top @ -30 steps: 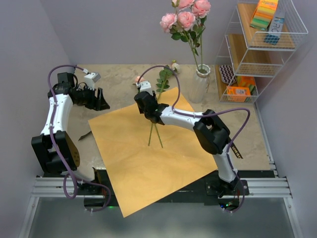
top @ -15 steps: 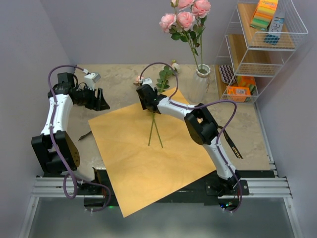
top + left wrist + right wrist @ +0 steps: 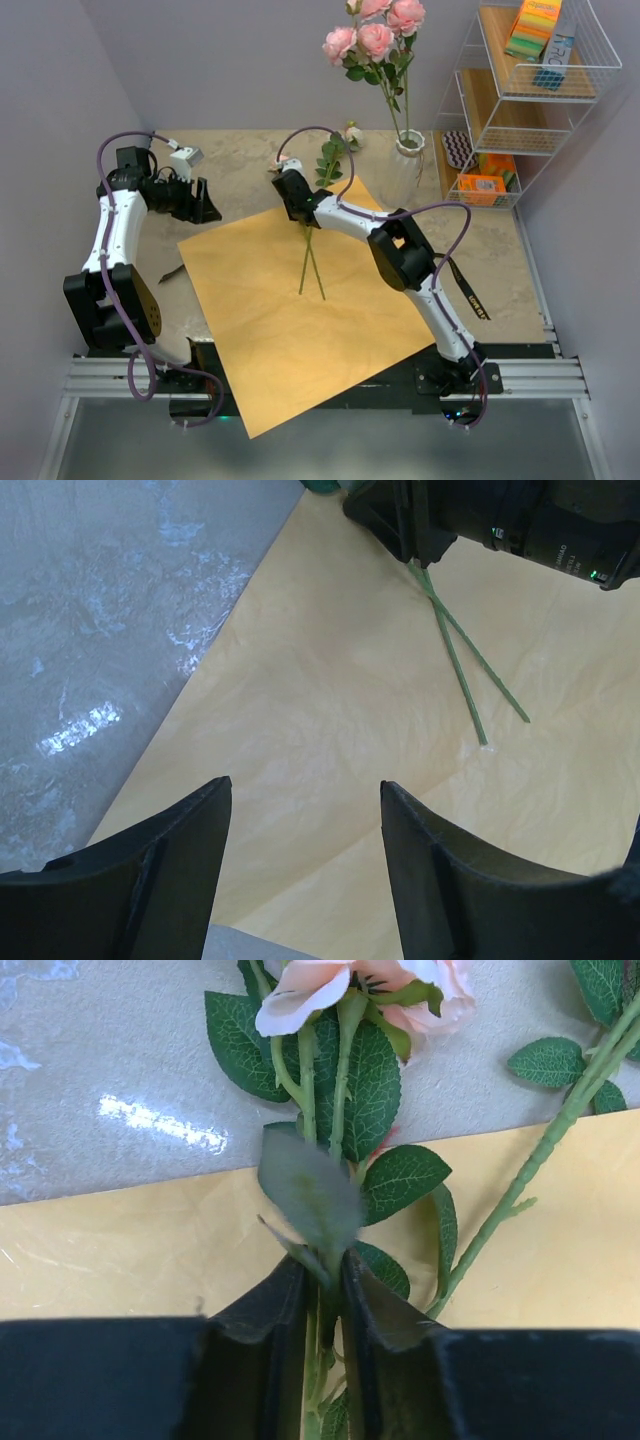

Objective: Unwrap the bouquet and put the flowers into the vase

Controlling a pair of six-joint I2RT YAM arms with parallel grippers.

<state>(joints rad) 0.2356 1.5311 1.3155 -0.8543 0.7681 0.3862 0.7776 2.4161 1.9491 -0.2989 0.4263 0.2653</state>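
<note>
At the far edge of the orange paper [image 3: 120,1250], the right gripper [image 3: 325,1270] pinches a rose stem [image 3: 341,1080] between its fingers [image 3: 270,1315]; the left gripper [image 3: 303,795] gapes empty.

A white wire shelf [image 3: 485,105] holding colourful boxes [image 3: 533,28] stands at the far right of the marbled table [image 3: 230,165].

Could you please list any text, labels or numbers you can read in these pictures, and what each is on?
Box on the wire shelf: lettering too small to read.
Black ribbon: white lettering, blurred.
Right arm: tiny white print, illegible.
No text can be quoted.
</note>
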